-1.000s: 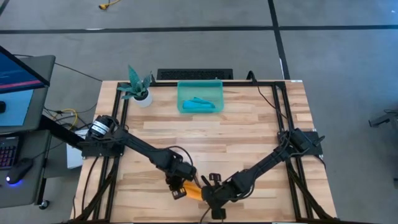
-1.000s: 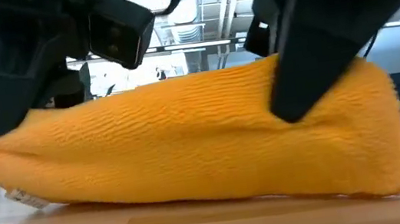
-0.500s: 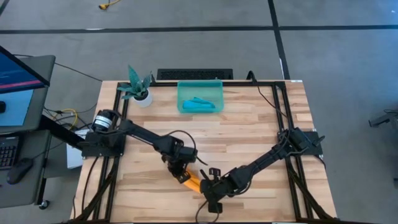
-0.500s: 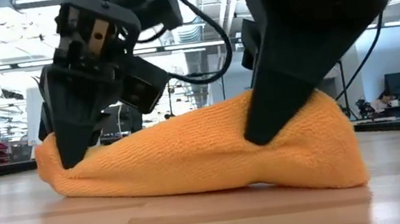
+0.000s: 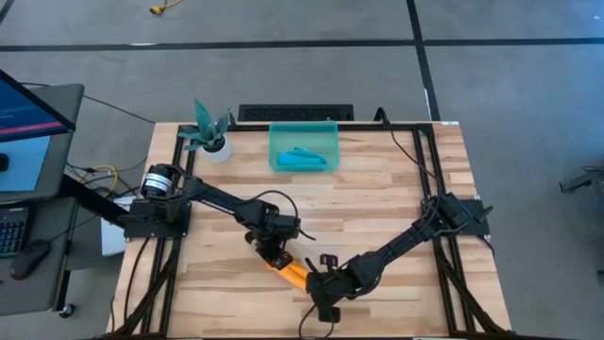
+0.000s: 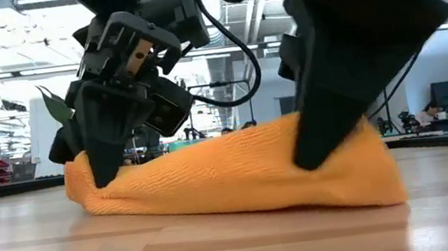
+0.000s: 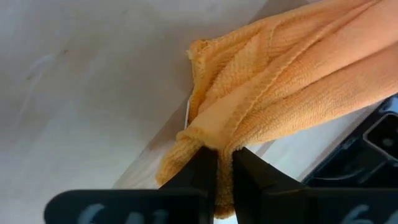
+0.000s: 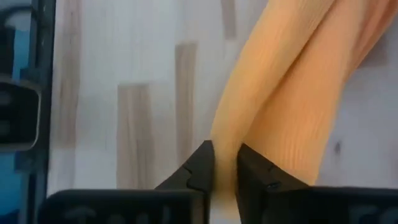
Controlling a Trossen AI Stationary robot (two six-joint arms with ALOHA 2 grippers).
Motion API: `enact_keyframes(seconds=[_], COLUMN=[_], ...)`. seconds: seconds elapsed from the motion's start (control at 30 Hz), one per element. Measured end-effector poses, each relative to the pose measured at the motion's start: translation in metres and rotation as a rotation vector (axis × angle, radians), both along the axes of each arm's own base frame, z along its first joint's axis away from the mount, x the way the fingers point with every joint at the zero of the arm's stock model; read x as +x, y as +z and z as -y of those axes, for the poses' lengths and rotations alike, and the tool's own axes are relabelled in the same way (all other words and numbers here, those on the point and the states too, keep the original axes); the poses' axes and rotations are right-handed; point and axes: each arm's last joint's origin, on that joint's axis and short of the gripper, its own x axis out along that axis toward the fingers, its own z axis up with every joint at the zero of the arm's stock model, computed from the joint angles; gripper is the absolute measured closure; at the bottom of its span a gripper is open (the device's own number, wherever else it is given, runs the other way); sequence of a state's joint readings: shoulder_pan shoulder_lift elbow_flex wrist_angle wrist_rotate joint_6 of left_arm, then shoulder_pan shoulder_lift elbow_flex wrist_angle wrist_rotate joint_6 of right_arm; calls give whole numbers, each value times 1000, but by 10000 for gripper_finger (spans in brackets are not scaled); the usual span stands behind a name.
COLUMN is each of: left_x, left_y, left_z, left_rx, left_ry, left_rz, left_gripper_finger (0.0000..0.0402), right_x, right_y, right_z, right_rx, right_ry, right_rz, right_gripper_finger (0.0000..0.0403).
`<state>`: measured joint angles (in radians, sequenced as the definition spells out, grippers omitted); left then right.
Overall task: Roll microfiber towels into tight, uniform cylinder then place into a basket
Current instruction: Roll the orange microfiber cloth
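The orange-yellow microfiber towel [image 5: 291, 271] lies rolled into a thick cylinder on the wooden table near its front edge, slanting from far left to near right. My left gripper [image 5: 273, 255] is shut on the roll's far-left end, and my right gripper [image 5: 315, 283] is shut on its near-right end. In the low view the roll [image 6: 231, 177] rests on its underside between the two grippers. The basket [image 5: 328, 132], a teal bin at the table's far middle, has the rolled teal-blue towel [image 5: 304, 157] lying in it. My left gripper pinches the bunched cloth at the roll's left end [image 7: 208, 140] between its two fingers, several layers together. The fingers slant down from above. That end sits low at the table [image 6: 85, 191]. My right gripper pinches a fold of the roll near its right end [image 8: 231, 140] between its two fingers, coming steeply from above. The fingers [image 6: 322, 143] stand across the roll. The roll's underside lies on the table.
A white pot with a teal plant [image 5: 209, 135] stands at the far left corner, beside the basket. A dark bar [image 5: 294, 112] runs along the far edge. Bare wood lies between the roll and the basket. A desk with a monitor [image 5: 28, 104] stands left of the table.
My left gripper has carried the roll's left end toward the table's far edge and a little to the right, sinking slightly and rolling about its own axis. The roll has swung from lying along the near edge to a slant, while my right gripper's end stayed nearly in place.
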<state>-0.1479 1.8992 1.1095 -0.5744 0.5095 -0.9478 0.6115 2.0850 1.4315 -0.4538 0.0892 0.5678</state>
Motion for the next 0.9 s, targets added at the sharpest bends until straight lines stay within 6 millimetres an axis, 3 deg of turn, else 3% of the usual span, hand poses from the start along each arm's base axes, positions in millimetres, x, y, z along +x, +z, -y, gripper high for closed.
enact_keyframes(seconds=[0.37,0.6,0.73,0.9], left_x=[-10,-10,-10,-9], left_y=[-2,-2,-2,-2], left_z=[1,2,2,2], left_rx=[16,27,29,30], left_ry=[-7,-7,-7,-8], left_rz=[-100,-96,-94,-91], left_gripper_finger=[382,382,382,382], right_x=[-1,9,16,21], right_y=[-1,26,39,37], right_z=[8,-8,-19,-10], right_rx=[22,-70,-206,-352], right_ry=[-17,121,206,179], right_rz=[-94,95,301,372], right_gripper_finger=[273,288,303,316])
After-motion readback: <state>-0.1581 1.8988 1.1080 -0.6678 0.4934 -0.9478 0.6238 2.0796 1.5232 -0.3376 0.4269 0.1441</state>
